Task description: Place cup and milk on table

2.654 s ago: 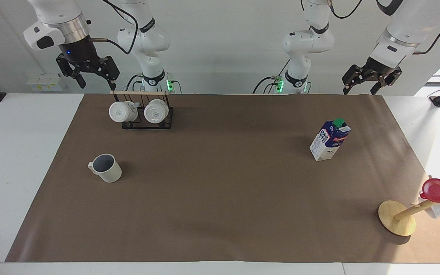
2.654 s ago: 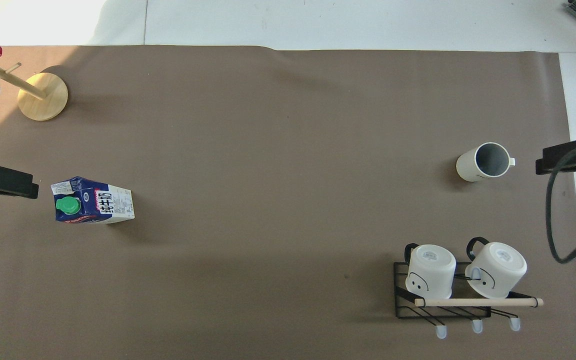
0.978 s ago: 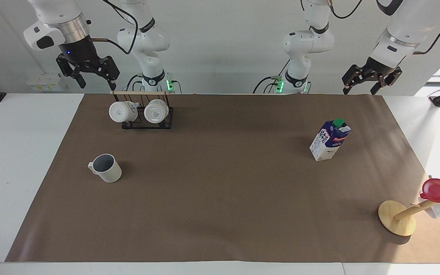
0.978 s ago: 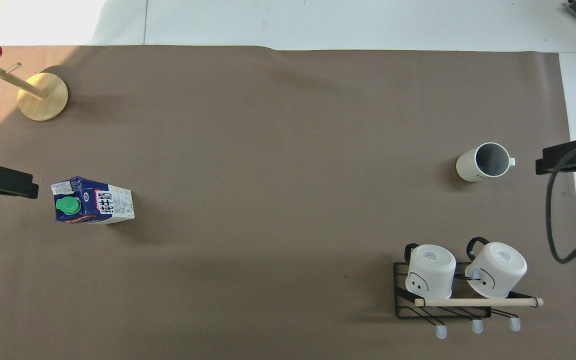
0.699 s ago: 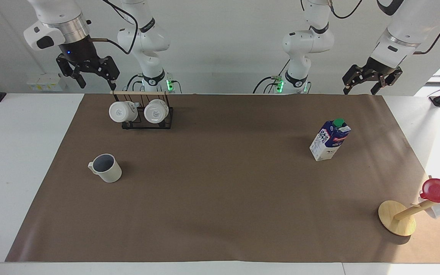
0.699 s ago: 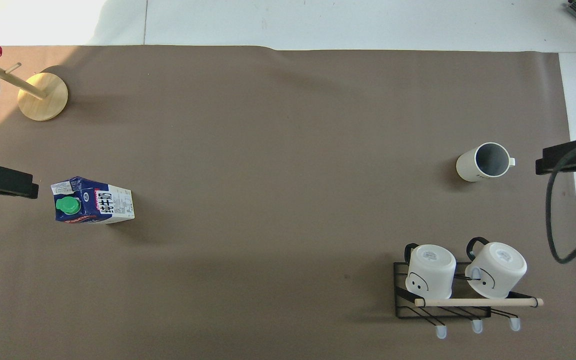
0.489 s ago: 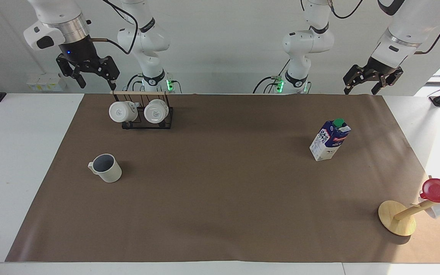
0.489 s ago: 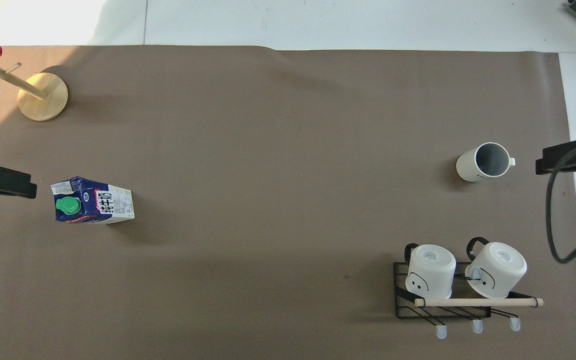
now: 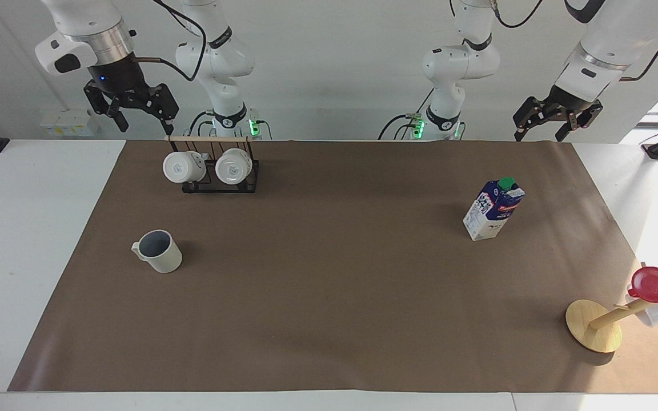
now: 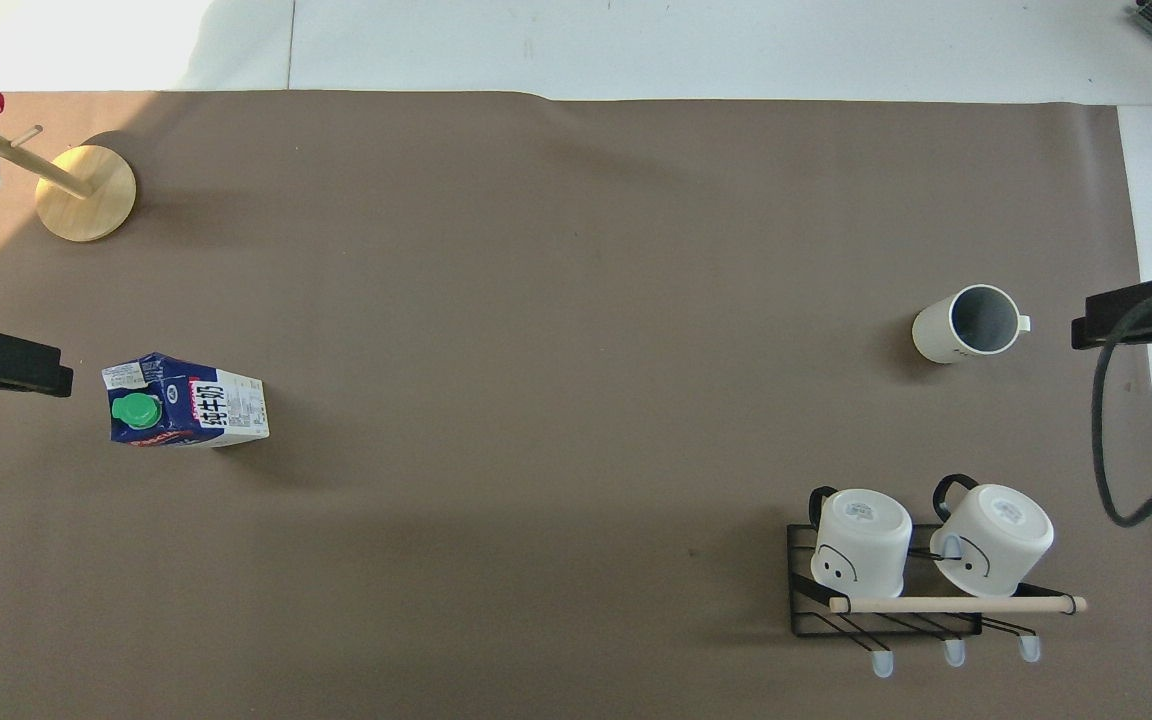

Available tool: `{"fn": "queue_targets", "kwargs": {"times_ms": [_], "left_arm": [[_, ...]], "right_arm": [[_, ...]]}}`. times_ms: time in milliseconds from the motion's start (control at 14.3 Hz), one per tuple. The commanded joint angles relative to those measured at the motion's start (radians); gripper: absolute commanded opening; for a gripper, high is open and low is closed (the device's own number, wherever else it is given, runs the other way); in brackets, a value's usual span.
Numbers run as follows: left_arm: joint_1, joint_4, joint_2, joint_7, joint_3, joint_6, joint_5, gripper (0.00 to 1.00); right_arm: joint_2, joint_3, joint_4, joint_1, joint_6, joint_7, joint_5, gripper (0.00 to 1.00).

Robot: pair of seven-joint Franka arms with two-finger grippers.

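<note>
Watching my grippers, left [image 9: 554,127] and right [image 9: 135,111], both spread (empty), upper corners; cup [image 9: 158,252] and milk [image 9: 493,209] stand on table [image 9: 329,319].

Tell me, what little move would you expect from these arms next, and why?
Probably none beyond parking: the cream mug and the milk carton both stand upright on the brown paper sheet, untouched. The left gripper and right gripper hang open and empty, high near the arms' bases, so the placing looks done.
</note>
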Motion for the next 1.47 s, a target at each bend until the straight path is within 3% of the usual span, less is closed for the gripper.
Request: {"fn": "queue_targets", "kwargs": {"times_ms": [0, 1397], "left_arm": [[0.017, 0.004, -0.01, 0.007, -0.012, -0.016, 0.013, 1.0], [0.017, 0.004, -0.01, 0.008, -0.012, -0.015, 0.013, 1.0]], "right_arm": [[-0.011, 0.004, -0.007, -0.013, -0.004, -0.023, 0.01, 1.0], [-0.011, 0.006, -0.01, -0.011, 0.027, -0.021, 0.007, 1.0]]}}
